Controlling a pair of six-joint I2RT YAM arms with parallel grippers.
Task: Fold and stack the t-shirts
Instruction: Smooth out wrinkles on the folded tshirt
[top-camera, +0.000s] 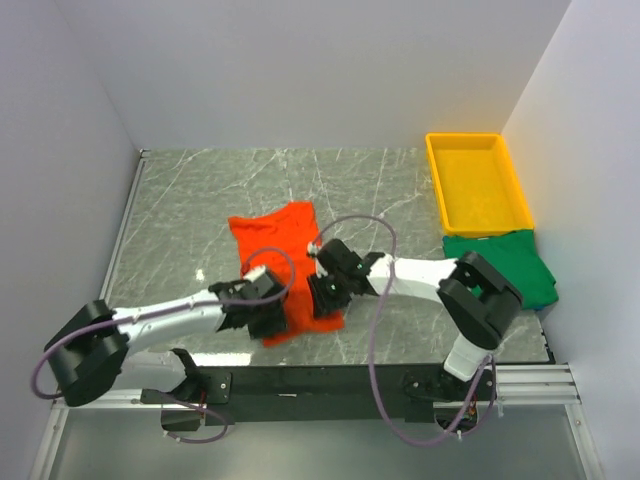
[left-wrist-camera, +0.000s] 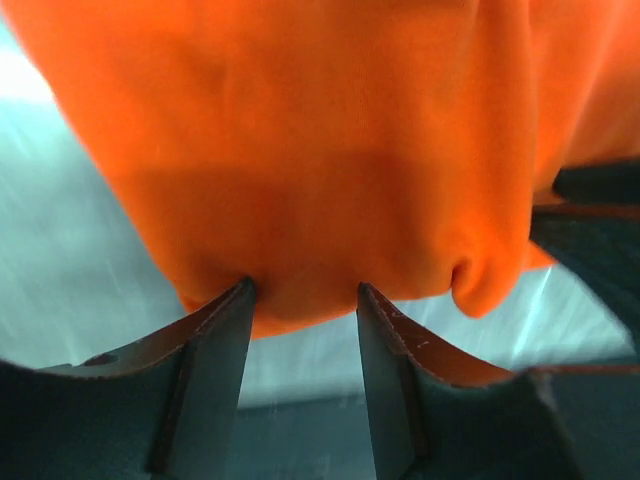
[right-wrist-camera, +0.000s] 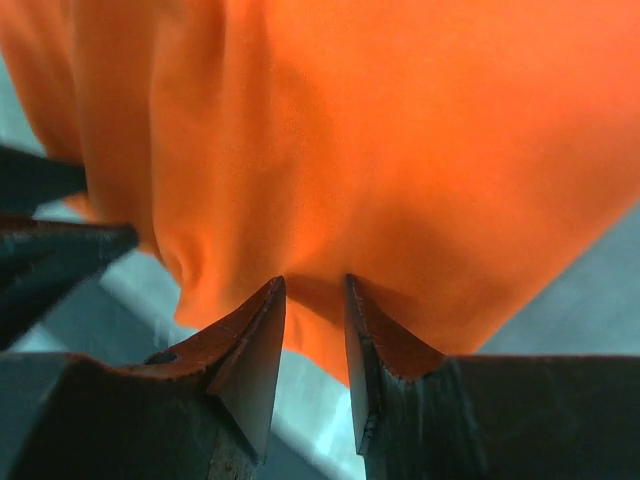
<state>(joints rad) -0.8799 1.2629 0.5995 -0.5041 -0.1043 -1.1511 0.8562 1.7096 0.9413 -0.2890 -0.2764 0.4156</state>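
Observation:
The orange-red t-shirt (top-camera: 275, 235) lies partly spread on the marble table, with its near part bunched up between the two grippers. My left gripper (top-camera: 268, 318) is opening over the shirt's near edge, and cloth shows between its fingertips (left-wrist-camera: 303, 290). My right gripper (top-camera: 325, 300) is part open over the same edge a little to the right, its jaws narrow above the cloth (right-wrist-camera: 315, 282). In both wrist views the near edge lies on the table. The dark green t-shirt (top-camera: 505, 265) lies folded at the right, below the tray.
A yellow plastic tray (top-camera: 435, 180) stands at the back right, against the wall. White walls close in the table on the left, back and right. The two grippers work close together, and each one's dark fingers show at the edge of the other's wrist view.

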